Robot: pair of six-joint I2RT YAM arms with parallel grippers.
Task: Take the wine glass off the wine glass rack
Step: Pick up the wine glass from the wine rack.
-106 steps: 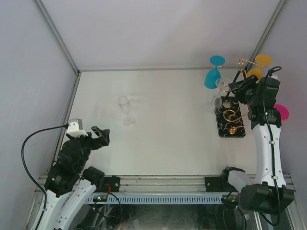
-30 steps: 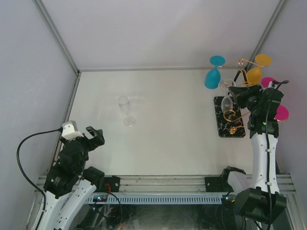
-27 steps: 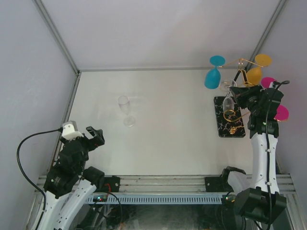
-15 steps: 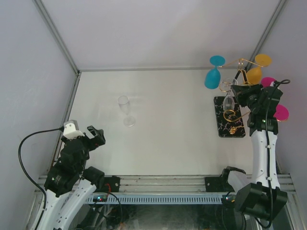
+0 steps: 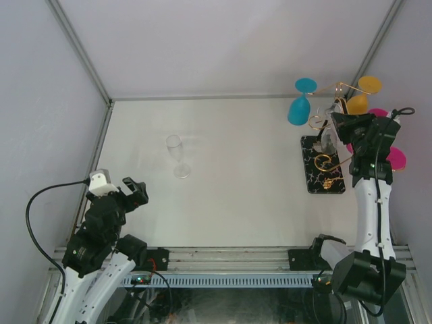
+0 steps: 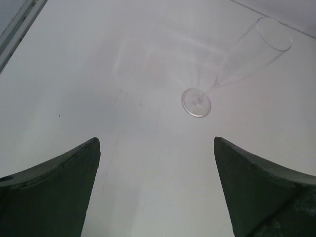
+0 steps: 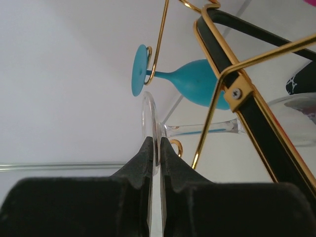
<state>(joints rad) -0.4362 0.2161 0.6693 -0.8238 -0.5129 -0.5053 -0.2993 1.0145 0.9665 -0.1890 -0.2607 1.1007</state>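
The wine glass rack [image 5: 322, 177], gold wire arms on a black marbled base, stands at the right. A clear wine glass [image 7: 202, 129] hangs upside down among its arms, its stem crossing a gold wire [image 7: 210, 121]. My right gripper [image 7: 155, 143] is shut on the thin edge of the glass's round foot [image 7: 149, 123]; in the top view that gripper [image 5: 335, 123] sits high beside the rack's upper arms. Near the table's left front corner my left gripper [image 5: 135, 191] hangs open, its fingers [image 6: 74, 168] wide apart over bare table.
A teal glass [image 5: 298, 108], a yellow glass [image 5: 361, 94] and a pink glass [image 5: 397, 159] hang on the rack close round my right gripper. A clear flute [image 5: 177, 156] stands alone left of the middle, also ahead of my left gripper [image 6: 237, 54]. Grey walls close the back and sides.
My right gripper has crept toward the back right with the clear glass's foot between its fingers. The left arm has shifted slightly to the left.
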